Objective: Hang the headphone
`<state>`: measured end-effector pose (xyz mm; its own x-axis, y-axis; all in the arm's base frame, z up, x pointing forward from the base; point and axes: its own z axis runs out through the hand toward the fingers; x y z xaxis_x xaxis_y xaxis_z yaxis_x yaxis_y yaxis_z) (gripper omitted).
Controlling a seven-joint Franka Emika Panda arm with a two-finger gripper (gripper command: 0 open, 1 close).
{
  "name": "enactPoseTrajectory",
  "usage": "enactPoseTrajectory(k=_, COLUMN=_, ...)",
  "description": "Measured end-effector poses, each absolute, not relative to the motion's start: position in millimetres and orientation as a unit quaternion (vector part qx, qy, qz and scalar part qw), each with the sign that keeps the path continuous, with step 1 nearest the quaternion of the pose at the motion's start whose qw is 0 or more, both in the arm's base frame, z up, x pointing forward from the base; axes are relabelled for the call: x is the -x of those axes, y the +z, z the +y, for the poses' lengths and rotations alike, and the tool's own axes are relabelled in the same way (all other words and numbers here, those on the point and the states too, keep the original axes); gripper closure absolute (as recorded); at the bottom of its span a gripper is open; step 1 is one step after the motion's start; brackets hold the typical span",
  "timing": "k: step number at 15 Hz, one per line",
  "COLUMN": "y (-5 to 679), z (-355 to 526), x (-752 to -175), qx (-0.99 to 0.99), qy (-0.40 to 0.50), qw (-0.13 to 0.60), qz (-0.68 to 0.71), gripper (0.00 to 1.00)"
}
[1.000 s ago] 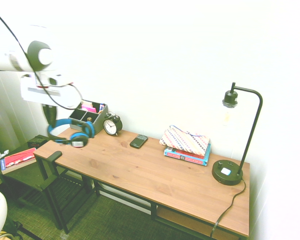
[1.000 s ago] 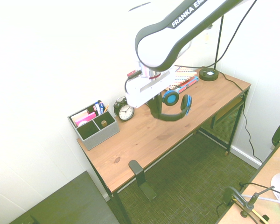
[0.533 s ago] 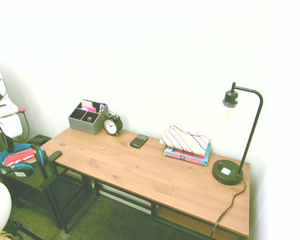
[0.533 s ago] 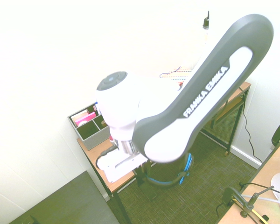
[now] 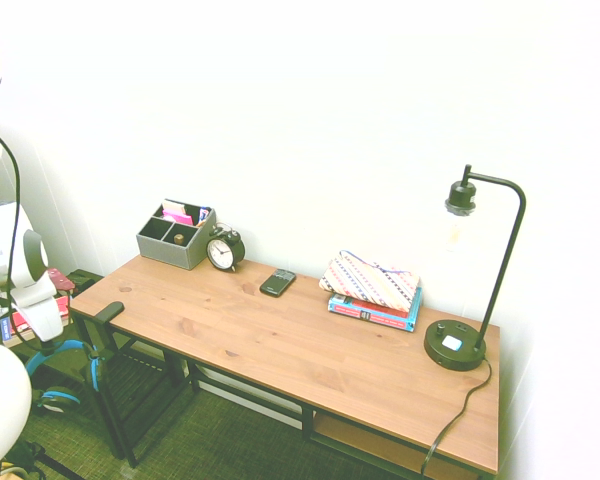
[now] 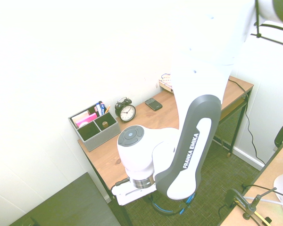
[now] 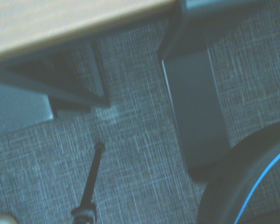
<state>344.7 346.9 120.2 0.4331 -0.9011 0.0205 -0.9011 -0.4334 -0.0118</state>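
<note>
The headphone, blue band with black cups, hangs below tabletop height just off the desk's left end. It dangles under my gripper, which is shut on its band; the fingers are mostly hidden by the white hand. A black hanger hook sticks out from the desk's front edge near its left corner, just right of the headphone and higher than it. In the second exterior view my arm covers the hook, and only blue arcs of the headphone show under it. The wrist view shows the hook's black bracket and the band.
The wooden desk carries a grey organiser, an alarm clock, a black phone, books under a patterned pouch and a black lamp. A low dark side table stands left of the desk.
The arm has swung from above the desk's left part out past its left end and downward. The headphone went with it and now hangs lower than the hook.
</note>
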Motion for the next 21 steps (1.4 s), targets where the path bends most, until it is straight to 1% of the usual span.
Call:
enactPoseTrajectory(k=4, y=82, z=356, x=-360, qx=-0.840, qy=0.021, qw=-0.007, qz=-0.543, gripper=1.00)
enactPoseTrajectory(k=7, y=69, z=358, x=-379, qx=-0.833, qy=0.035, qw=-0.002, qz=-0.552, gripper=1.00)
enactPoseTrajectory(k=8, y=68, z=359, x=-383, qx=-0.832, qy=0.036, qw=-0.001, qz=-0.553, gripper=0.00)
enactPoseTrajectory(k=16, y=65, z=365, x=-383, qx=-0.833, qy=0.020, qw=0.001, qz=-0.553, gripper=0.00)
enactPoseTrajectory(k=21, y=94, z=374, x=-375, qx=-0.836, qy=0.016, qw=-0.006, qz=-0.548, gripper=0.00)
